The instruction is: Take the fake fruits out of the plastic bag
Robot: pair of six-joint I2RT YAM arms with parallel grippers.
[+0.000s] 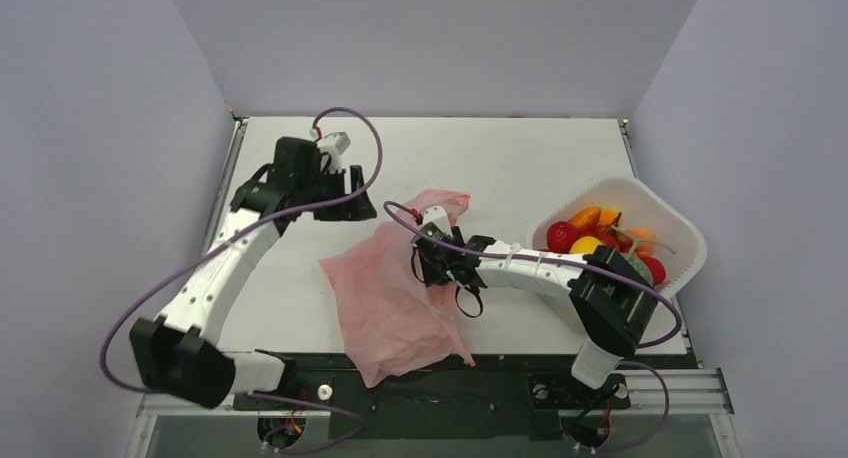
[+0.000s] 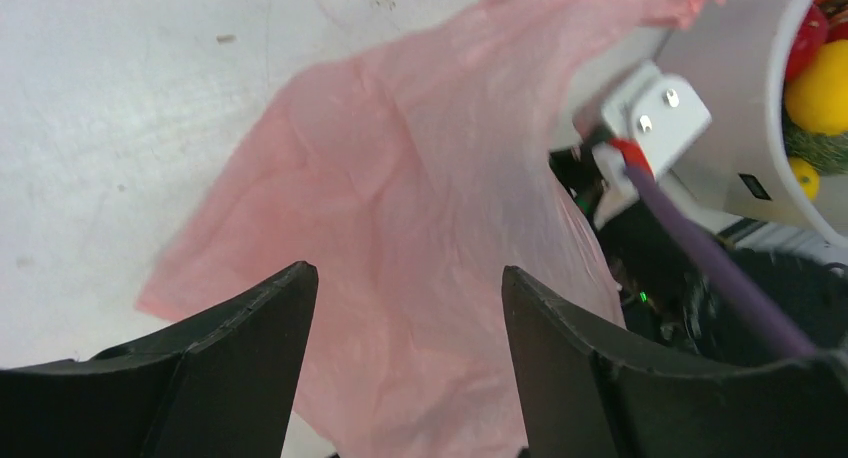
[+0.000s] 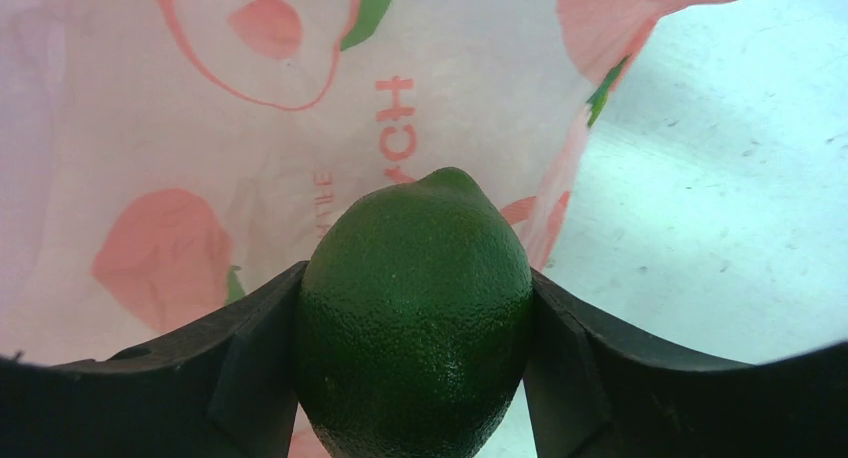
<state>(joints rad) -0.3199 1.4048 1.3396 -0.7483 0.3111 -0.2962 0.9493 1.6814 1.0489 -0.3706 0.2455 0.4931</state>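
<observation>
The pink plastic bag (image 1: 395, 298) lies flat on the white table, reaching to the near edge. My right gripper (image 1: 435, 263) is over the bag's right side, shut on a dark green lime-like fake fruit (image 3: 415, 308) that fills the gap between both fingers (image 3: 250, 348). The printed pink bag (image 3: 200, 128) shows behind it. Other fake fruits (image 1: 600, 240), red, yellow and orange, sit in the white basket (image 1: 690, 248). Off the bag's far left corner, my left gripper (image 1: 340, 193) hovers open. Nothing is between its fingers (image 2: 260, 328), and the bag (image 2: 420, 178) lies beyond them.
The white basket stands at the table's right edge, close to the right arm's elbow. In the left wrist view its wall (image 2: 740, 78) and some fruits (image 2: 820, 88) show at top right. Purple cables loop over both arms. Grey walls enclose the table on three sides.
</observation>
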